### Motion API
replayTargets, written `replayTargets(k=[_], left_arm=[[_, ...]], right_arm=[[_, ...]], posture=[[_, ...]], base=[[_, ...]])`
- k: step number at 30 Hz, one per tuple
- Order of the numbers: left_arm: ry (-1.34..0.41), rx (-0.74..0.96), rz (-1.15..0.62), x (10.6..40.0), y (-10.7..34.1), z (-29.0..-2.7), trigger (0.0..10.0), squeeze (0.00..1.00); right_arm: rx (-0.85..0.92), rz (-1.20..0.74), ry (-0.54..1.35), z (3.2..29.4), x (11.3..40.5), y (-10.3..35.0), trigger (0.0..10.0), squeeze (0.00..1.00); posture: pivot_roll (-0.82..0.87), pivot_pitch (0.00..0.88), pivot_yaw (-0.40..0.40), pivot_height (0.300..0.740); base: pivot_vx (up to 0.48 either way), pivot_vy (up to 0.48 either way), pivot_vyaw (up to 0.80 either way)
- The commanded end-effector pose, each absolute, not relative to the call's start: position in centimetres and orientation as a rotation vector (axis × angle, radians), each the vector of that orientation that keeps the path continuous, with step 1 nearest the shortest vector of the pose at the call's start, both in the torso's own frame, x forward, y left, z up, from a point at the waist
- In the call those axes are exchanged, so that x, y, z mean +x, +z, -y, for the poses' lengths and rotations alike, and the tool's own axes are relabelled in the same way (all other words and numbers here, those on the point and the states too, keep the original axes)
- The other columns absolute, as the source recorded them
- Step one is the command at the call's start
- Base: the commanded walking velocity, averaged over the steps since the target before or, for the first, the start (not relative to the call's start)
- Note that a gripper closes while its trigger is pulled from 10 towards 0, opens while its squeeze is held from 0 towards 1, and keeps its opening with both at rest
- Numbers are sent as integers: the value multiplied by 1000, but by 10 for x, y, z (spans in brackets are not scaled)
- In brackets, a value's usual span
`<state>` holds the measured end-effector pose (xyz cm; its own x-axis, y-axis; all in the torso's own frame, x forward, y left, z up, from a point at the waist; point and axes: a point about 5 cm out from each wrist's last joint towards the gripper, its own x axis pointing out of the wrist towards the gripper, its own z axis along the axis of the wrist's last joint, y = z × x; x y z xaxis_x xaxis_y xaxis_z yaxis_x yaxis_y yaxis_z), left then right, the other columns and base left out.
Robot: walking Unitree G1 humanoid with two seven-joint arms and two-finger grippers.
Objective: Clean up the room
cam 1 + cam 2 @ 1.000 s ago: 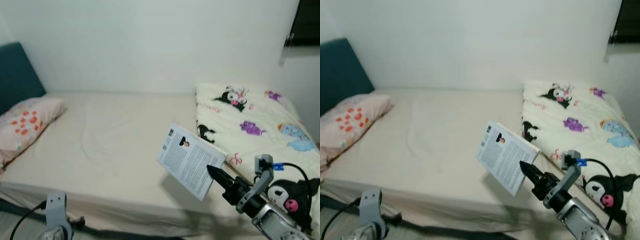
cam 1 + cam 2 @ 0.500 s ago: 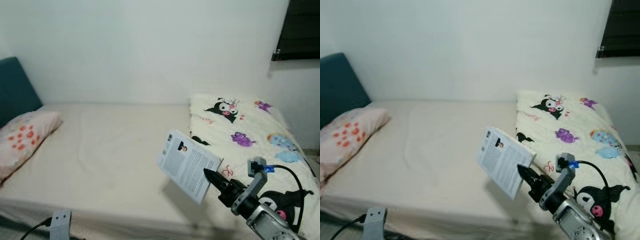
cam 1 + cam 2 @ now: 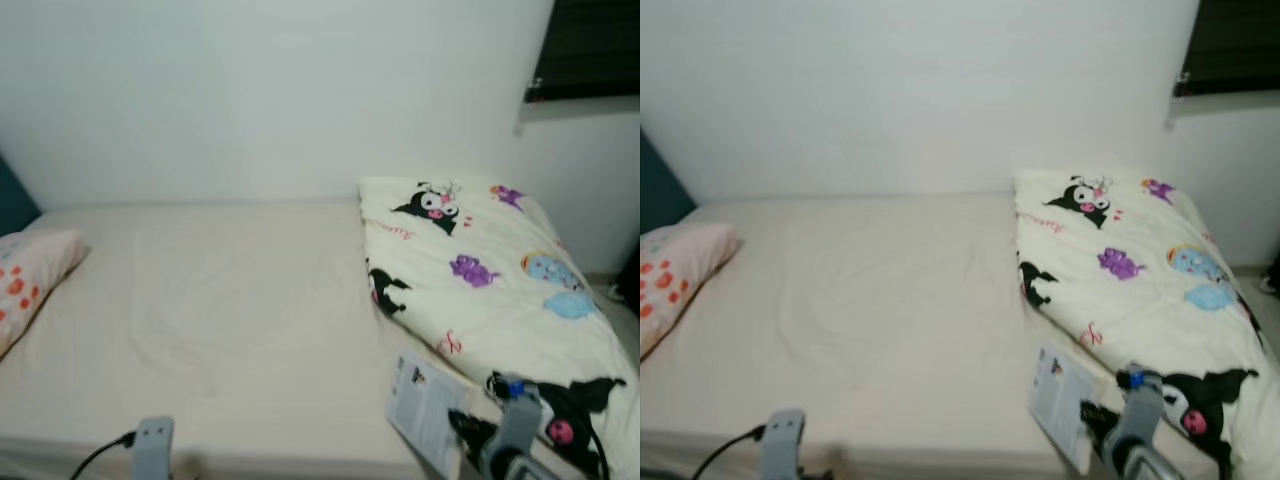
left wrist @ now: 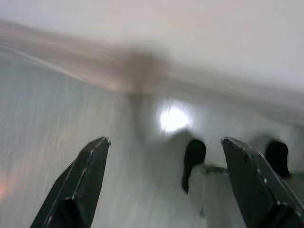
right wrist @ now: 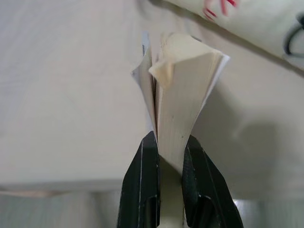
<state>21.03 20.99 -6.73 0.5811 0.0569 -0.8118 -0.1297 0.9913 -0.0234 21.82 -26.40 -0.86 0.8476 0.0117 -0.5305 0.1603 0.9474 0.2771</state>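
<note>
Bedroom in home. Bed [image 3: 200, 320] against plain white wall [image 3: 250, 90], cream fitted sheet, slightly creased. Cartoon-print duvet [image 3: 480, 270] heaped on right half of bed, black, purple, blue characters. Pink pillow [image 3: 25, 285] with red-orange print at left end, sliver of dark teal headboard [image 3: 655, 180] behind it. Dark window blind [image 3: 590, 45] upper right.
</note>
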Motion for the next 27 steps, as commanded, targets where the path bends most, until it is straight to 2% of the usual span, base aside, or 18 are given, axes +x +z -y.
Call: replayTargets(k=[1,13,27], left_arm=[[141,-70,-1003,194,-75,-220,10000,0],[99,-56,-1018,187,-79,-214,10000,0],[84,-57,-1014,188,-79,-213,10000,0]], right_arm=[[308,-501,-56,258,227,-4,10000,0],[326,-268,16,251,260,31,10000,0],[343,-97,119,240,282,67,10000,0]], posture=[[-61,0,63,740],[-65,0,64,740],[-63,0,65,740]], base=[[0,0,712],[0,0,717],[0,0,719]])
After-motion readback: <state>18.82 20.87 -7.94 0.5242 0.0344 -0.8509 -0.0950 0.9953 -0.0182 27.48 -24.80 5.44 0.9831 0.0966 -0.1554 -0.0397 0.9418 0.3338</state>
